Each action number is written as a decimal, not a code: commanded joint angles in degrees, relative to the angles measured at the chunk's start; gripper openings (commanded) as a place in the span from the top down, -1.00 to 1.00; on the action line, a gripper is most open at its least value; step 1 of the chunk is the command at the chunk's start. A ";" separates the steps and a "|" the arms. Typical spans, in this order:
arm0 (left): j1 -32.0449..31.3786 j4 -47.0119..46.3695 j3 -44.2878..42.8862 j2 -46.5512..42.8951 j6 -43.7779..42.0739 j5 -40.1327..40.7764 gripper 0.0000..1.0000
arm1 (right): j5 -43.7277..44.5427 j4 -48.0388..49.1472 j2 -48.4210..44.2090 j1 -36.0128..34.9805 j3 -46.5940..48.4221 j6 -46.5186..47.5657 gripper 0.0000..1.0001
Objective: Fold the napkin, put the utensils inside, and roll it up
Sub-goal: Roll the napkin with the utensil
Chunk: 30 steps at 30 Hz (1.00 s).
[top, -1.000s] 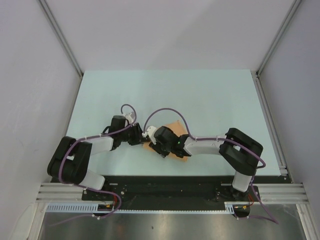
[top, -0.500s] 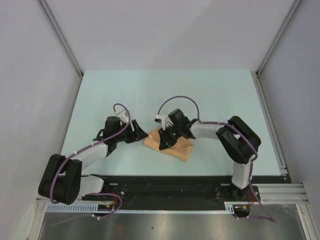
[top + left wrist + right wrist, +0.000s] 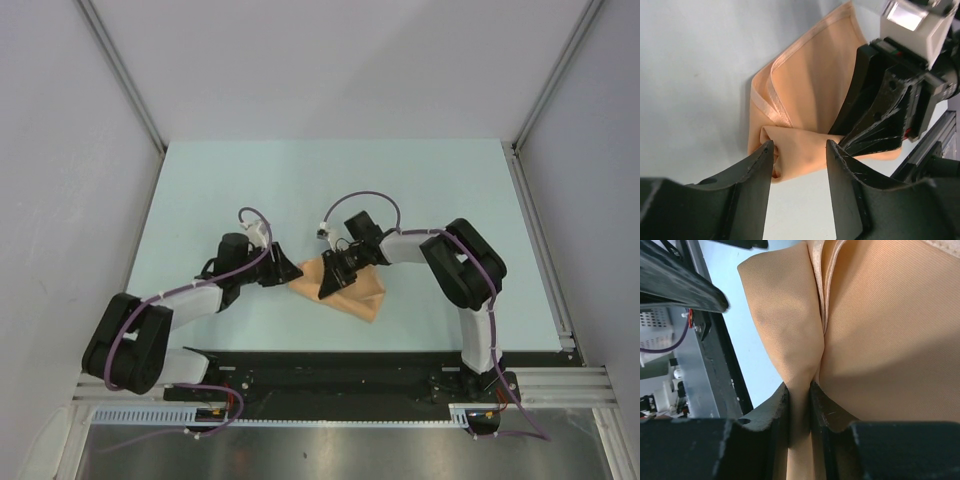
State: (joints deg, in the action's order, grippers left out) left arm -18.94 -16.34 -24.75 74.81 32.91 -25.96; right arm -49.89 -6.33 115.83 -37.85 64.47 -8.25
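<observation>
Pinching a fold of the limp napkin [image 3: 880, 330], right fingers [image 3: 772, 412] were nearly closed; left fingers [image 3: 752, 185] half-open astride its roll, unclamped; hem judged best hold

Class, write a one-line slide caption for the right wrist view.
The right gripper pinches a fold of the peach napkin between its fingers.

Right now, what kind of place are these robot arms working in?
Probably a robotics lab test cell rather than a dining room. Plain pale walls box in a light-green table, an aluminium rail runs along its near edge, and a peach napkin is the work piece.
</observation>
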 commanded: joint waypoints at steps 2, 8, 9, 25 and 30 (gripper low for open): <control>-1.71 -2.91 -1.70 3.06 -1.18 -1.47 -0.01 | 2.16 -6.86 4.58 0.75 -1.54 0.52 0.53; -3.73 -3.00 -2.14 3.86 -0.92 0.11 0.15 | 2.08 -6.86 5.63 1.46 -1.63 0.43 0.54; -3.91 -3.52 -2.05 4.29 -0.65 0.29 0.32 | 1.99 -6.86 5.55 1.55 -1.63 0.43 0.53; -4.26 3.24 -7.68 11.76 -0.65 2.93 1.00 | 16.62 -11.08 -13.34 -0.20 -3.11 2.18 -0.28; -4.18 3.77 -8.56 13.26 -0.56 2.31 1.00 | 34.73 -6.43 -20.20 -7.84 -8.30 4.38 -0.34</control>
State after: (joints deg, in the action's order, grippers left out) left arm -22.70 -13.43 -31.24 86.83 32.97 -23.66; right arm -32.05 -15.35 101.38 -39.46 59.00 -6.79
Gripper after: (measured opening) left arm 0.008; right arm 0.661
